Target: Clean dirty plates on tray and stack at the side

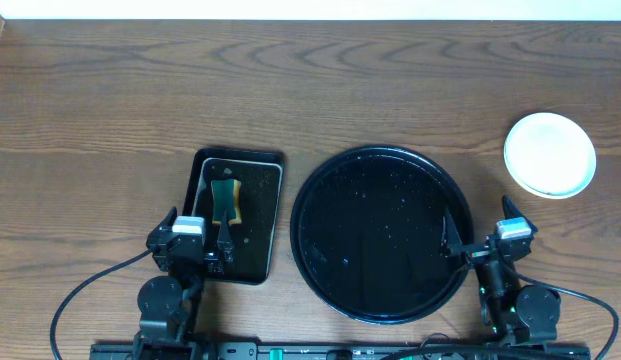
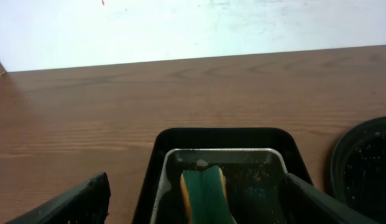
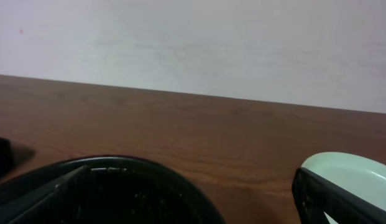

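The large round black tray (image 1: 380,235) lies in the middle of the table with only specks and droplets on it; no plate is on it. It also shows in the left wrist view (image 2: 367,165) and the right wrist view (image 3: 118,186). A pale round plate (image 1: 550,155) lies on the table at the far right, also in the right wrist view (image 3: 348,168); I cannot tell whether more plates lie under it. My right gripper (image 1: 482,228) (image 3: 193,179) is open and empty at the tray's right rim. My left gripper (image 1: 197,232) (image 2: 196,186) is open over the rectangular tray.
A small rectangular black tray (image 1: 262,235) (image 2: 224,137) left of the round tray holds a green and yellow sponge (image 1: 226,200) (image 2: 205,193), which lies ahead of my left fingers untouched. Bare wooden table stretches behind both trays to the wall.
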Robot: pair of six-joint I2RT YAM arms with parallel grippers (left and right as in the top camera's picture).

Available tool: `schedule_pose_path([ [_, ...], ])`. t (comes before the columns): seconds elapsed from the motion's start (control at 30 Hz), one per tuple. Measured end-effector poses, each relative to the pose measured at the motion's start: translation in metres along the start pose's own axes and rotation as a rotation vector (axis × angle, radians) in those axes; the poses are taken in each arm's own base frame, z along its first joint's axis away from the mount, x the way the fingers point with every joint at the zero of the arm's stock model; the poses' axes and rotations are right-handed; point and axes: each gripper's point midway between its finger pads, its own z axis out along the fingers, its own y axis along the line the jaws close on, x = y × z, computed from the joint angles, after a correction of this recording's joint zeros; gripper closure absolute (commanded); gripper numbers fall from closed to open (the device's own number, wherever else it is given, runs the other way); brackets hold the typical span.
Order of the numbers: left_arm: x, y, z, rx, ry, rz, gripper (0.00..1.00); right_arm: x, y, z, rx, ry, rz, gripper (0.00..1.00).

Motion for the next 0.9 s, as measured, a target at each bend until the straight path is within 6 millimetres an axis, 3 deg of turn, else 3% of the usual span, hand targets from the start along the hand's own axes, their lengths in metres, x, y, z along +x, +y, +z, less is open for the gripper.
schedule_pose_path([
  [0.13,-0.0001,0.0,0.0,0.0,0.0,0.0,0.14,0.0106,0.0001,-0.0001,0.001,0.042,0.004,0.01],
  [0.9,-0.0001,-0.0001,0.0,0.0,0.0,0.0,0.14,0.0106,0.0,-0.0001,0.002,0.042,0.004,0.01],
])
